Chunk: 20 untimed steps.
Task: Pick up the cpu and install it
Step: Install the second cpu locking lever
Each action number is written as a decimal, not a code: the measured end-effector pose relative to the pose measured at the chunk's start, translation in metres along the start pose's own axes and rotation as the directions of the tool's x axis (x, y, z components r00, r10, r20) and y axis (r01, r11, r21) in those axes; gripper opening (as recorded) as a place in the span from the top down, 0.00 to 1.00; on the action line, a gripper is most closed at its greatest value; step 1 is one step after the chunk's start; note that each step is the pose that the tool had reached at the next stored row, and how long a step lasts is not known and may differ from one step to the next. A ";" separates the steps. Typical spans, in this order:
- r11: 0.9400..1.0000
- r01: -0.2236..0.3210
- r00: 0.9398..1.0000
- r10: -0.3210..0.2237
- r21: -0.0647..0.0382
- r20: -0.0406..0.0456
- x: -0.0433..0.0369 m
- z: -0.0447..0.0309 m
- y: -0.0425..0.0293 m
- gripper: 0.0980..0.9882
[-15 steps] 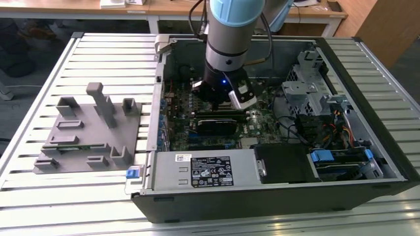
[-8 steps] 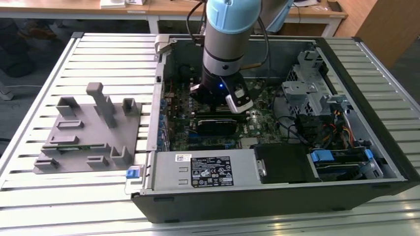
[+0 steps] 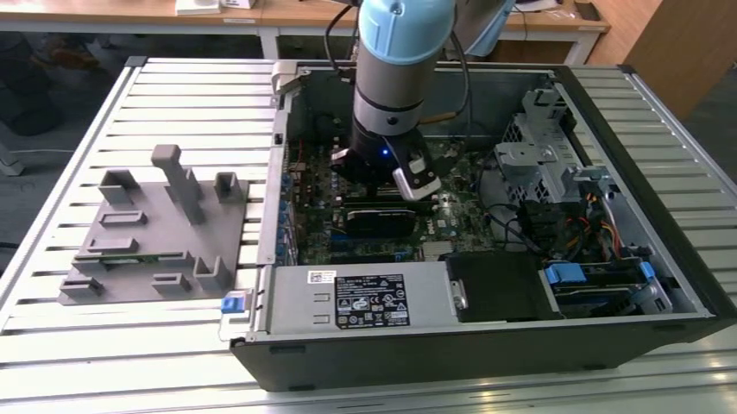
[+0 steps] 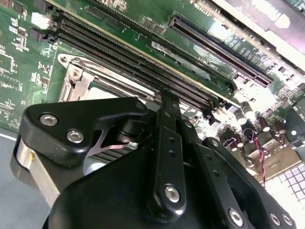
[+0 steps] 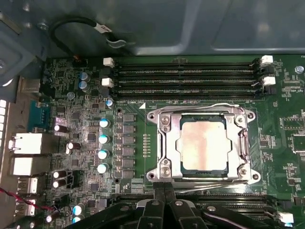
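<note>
The cpu [image 5: 202, 145], a pale silver square, lies flat inside the metal socket frame [image 5: 164, 143] on the green motherboard, with the frame's rim around its edges. In the first wrist view my gripper [image 5: 164, 188] hovers just off the socket's edge, its two black fingers pressed together with nothing between them. The second wrist view has the shut fingers [image 4: 167, 102] over the socket frame [image 4: 76, 78], beside the long memory slots. In the exterior view the arm reaches down into the open computer case and the gripper [image 3: 386, 185] hangs low above the board.
Memory slots [image 5: 186, 76] run along both sides of the socket. A black rectangular module [image 3: 386, 220] sits beside the gripper in the case [image 3: 484, 345]. The grey plastic fixture [image 3: 161, 224] stands on the slatted table at the exterior view's left. Drive cages and cables fill the case's right.
</note>
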<state>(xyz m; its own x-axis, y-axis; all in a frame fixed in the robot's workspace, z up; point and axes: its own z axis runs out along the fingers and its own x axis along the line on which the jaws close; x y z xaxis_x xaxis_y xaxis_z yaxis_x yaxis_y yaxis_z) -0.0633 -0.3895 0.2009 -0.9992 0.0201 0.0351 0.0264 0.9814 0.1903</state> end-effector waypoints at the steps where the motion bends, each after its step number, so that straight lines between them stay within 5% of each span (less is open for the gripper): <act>1: 1.000 0.000 1.000 0.000 -0.003 0.000 0.0003 0.0004 -0.0001 0.99; 20: 1.000 0.001 1.000 -0.001 -0.021 -0.001 0.0051 0.0060 0.0011 0.99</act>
<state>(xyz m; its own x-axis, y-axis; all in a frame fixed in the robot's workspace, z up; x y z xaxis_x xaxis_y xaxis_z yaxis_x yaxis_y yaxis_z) -0.0686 -0.3872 0.1954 -0.9992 0.0188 0.0356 0.0259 0.9772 0.2108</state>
